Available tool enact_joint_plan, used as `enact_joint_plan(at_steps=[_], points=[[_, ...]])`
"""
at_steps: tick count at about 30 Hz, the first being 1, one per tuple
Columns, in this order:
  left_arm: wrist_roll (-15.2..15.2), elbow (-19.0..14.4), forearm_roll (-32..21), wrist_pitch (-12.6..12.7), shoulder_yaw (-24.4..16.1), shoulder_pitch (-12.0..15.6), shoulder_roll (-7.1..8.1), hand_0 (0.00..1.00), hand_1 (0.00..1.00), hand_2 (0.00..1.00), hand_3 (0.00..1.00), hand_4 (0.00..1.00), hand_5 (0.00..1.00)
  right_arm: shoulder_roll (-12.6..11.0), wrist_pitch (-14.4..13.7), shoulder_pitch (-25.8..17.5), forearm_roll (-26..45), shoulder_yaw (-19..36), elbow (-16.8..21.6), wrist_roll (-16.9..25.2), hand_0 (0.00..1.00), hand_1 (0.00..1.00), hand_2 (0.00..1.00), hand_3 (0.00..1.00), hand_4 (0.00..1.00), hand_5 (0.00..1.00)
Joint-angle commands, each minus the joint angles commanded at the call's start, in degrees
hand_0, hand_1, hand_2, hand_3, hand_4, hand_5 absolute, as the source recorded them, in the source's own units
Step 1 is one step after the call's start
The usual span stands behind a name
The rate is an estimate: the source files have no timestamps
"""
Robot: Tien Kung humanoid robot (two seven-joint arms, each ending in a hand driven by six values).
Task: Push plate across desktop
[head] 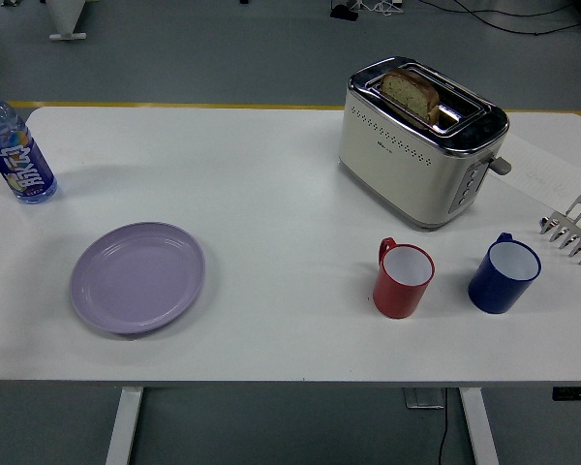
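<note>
Since neither of the robot's hands shows anywhere in the head view, nothing can be said of how their fingers stand. A lilac plate (137,277) lies flat on the white table (271,194), in its near-left part, close to the front edge, and nothing touches it. It sits well left of the red mug (404,279) and blue mug (504,274), and nearer than the water bottle (15,147). Judging by sides, the left arm would be the closer one to reach it, with open tabletop stretching to its right.
</note>
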Motion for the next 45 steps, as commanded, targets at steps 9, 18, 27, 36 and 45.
enact_joint_plan(at_steps=[9,18,27,36,45], points=[[-2.71,0.54,0.87,2.17,1.24,0.1,-0.74,0.858,0.881,0.91,0.844,0.525,0.998,0.21,-0.06,0.39,-0.67,0.43,-0.15,-0.19,0.72,0.682,0.799,0.734,0.512,0.551],[-3.64,0.99,2.03,3.21,3.24,0.62,-2.7,0.852,0.891,0.933,0.923,0.534,0.998,0.69,-0.39,0.59,-3.22,2.22,-0.5,-0.89,0.719,0.684,0.799,0.733,0.512,0.551],[-3.69,1.47,2.61,2.47,5.47,1.99,-4.84,0.841,0.881,0.924,0.922,0.539,0.998,1.03,-0.66,0.34,-4.17,2.99,-0.41,-1.42,0.719,0.684,0.798,0.732,0.512,0.551],[-4.19,2.83,2.42,2.41,6.23,1.44,-8.31,0.833,0.872,0.912,0.913,0.54,0.998,1.24,-0.96,-0.19,-5.92,4.31,-0.53,-2.13,0.718,0.681,0.795,0.733,0.509,0.554],[-3.98,3.61,2.8,1.58,5.85,1.16,-11.0,0.831,0.869,0.912,0.909,0.544,0.998,1.2,-0.77,-0.45,-6.67,4.57,-0.68,-2.14,0.717,0.681,0.796,0.732,0.508,0.554]])
